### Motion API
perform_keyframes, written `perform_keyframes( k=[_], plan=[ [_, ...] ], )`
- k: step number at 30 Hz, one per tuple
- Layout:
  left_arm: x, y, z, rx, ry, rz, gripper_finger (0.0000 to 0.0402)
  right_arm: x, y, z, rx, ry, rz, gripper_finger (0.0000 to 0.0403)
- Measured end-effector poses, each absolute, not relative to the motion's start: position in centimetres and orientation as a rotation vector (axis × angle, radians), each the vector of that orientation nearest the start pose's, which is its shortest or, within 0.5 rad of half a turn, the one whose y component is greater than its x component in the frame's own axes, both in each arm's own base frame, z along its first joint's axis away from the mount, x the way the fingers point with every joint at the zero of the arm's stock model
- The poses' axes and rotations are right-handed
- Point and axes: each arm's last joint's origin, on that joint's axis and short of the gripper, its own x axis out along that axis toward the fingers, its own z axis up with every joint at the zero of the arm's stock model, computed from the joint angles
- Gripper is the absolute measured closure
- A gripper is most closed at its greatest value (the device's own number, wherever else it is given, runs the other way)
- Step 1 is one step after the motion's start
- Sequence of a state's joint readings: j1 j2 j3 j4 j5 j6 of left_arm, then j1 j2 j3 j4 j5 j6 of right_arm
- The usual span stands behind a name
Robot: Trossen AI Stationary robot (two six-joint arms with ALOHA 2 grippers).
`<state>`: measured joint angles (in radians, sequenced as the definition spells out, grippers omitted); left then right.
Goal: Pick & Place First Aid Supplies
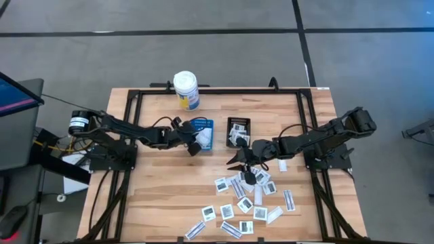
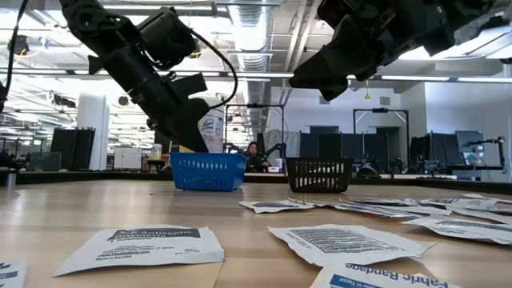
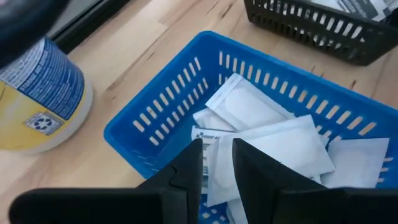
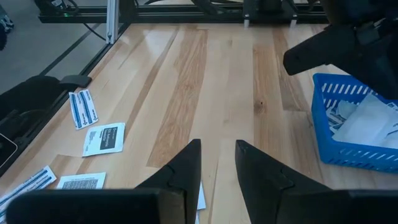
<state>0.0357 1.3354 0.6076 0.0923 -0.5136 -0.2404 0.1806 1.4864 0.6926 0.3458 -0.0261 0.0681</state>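
Several white first aid packets (image 1: pixel 244 200) lie scattered on the wooden table near its front edge. More white packets (image 3: pixel 273 137) lie piled in the blue tray (image 1: pixel 201 125). My left gripper (image 3: pixel 216 165) hovers open just above that tray's near rim (image 3: pixel 155 118), with nothing between its fingers. My right gripper (image 4: pixel 217 168) hangs open above the table between the black tray (image 1: pixel 239 125) and the scattered packets, holding nothing.
A white bottle with a yellow label (image 1: pixel 186 89) stands behind the blue tray at the far edge. The black tray (image 3: pixel 311 28) sits just to the right of the blue one and holds a few packets. Bare wood (image 4: pixel 186 81) lies at the table's left.
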Motion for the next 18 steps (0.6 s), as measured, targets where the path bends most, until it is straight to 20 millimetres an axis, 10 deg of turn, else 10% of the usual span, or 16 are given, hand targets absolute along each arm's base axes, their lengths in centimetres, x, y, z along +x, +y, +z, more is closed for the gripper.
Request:
perform_keyframes(
  k=[7,18],
  plan=[
    [26.2,0.7,20.1,-0.152,0.443,0.378,0.0321,29.4,5.5,19.2,0.032,0.454,0.188,0.031],
    [25.6,-8.5,19.7,-0.252,0.498,-0.187,0.0344,29.4,7.7,18.4,-0.076,0.464,0.283,0.031]
  ],
)
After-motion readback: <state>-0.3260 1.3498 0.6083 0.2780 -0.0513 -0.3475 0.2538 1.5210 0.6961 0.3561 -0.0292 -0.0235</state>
